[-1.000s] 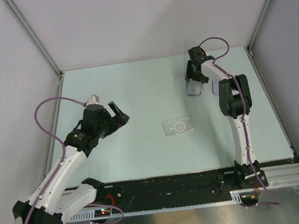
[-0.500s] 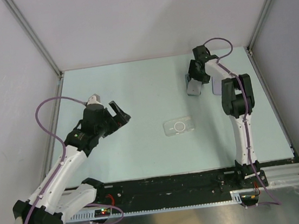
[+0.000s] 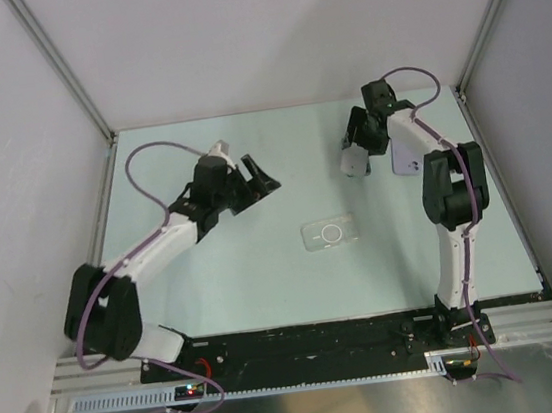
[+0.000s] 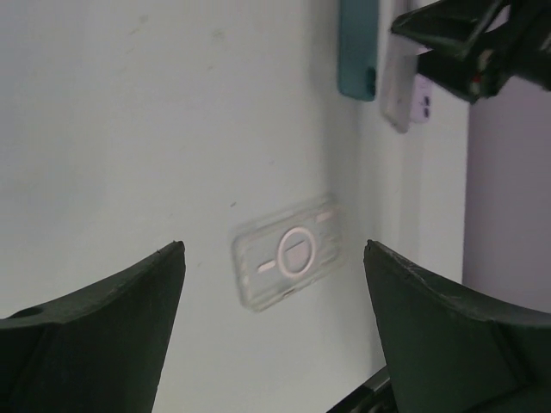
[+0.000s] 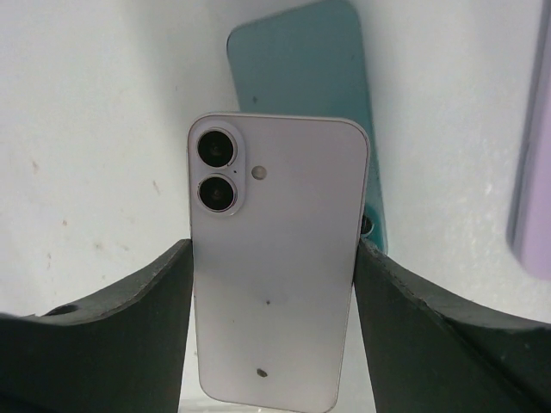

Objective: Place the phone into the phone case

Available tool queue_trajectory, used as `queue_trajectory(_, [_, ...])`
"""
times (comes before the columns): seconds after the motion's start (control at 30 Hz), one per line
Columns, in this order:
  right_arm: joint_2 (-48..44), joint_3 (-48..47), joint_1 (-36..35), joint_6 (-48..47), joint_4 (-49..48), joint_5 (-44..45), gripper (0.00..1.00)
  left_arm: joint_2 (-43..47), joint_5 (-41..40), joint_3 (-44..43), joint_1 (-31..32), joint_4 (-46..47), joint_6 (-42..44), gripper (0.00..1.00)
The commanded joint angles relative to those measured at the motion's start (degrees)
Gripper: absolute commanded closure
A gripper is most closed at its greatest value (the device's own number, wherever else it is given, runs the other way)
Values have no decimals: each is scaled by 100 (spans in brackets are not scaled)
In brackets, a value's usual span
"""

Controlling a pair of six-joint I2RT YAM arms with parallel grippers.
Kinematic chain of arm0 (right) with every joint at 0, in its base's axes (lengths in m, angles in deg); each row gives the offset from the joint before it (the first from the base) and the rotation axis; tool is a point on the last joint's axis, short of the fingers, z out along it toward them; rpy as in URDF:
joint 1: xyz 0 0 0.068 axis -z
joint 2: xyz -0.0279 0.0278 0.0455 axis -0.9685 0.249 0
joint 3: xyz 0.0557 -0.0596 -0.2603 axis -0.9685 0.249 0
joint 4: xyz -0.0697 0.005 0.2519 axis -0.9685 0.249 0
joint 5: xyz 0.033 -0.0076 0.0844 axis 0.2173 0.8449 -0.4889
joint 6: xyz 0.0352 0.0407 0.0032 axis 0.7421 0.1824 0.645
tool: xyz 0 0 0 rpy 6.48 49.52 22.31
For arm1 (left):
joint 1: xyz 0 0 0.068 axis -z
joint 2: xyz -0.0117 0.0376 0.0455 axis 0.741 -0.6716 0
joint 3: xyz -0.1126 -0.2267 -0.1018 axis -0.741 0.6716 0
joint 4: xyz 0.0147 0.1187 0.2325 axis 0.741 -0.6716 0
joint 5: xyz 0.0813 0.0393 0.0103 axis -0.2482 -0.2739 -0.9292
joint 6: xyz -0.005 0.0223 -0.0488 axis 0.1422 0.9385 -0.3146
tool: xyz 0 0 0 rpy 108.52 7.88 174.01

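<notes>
The phone (image 5: 275, 258) shows its pale lavender back and two-lens camera block in the right wrist view. My right gripper (image 5: 274, 249) is shut on its two long edges. From above, that gripper (image 3: 355, 144) holds the phone (image 3: 353, 164) at the back right of the table. The phone case (image 3: 331, 232) is clear with a white ring and lies flat at mid-table. It also shows in the left wrist view (image 4: 288, 262), between and beyond my left gripper's fingers. My left gripper (image 3: 260, 176) is open and empty, left of the case and above the table; its wrist view (image 4: 274, 249) shows the wide gap.
A teal phone (image 5: 301, 77) lies flat on the table just beyond the held phone, also seen in the left wrist view (image 4: 357, 47). A lavender case or phone (image 3: 406, 157) lies to the right of the right gripper. Walls and metal posts enclose the pale green table (image 3: 214, 275).
My left arm has swung up and to the right, bringing its open gripper toward mid-table near the clear case. My right gripper still holds the phone and has shifted slightly.
</notes>
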Motion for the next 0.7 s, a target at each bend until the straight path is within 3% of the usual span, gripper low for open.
queue_trajectory(0.0, [-618, 436, -186, 372, -290, -318, 79, -785, 685, -852, 126, 1236, 85, 13])
queue_trajectory(0.33, [-1208, 1376, -859, 905, -677, -542, 79, -2259, 1732, -1659, 207, 1627, 225, 17])
queue_trajectory(0.67, [-1192, 1380, -1347, 1237, -790, -683, 79, -2520, 2005, -1353, 366, 1904, 192, 23])
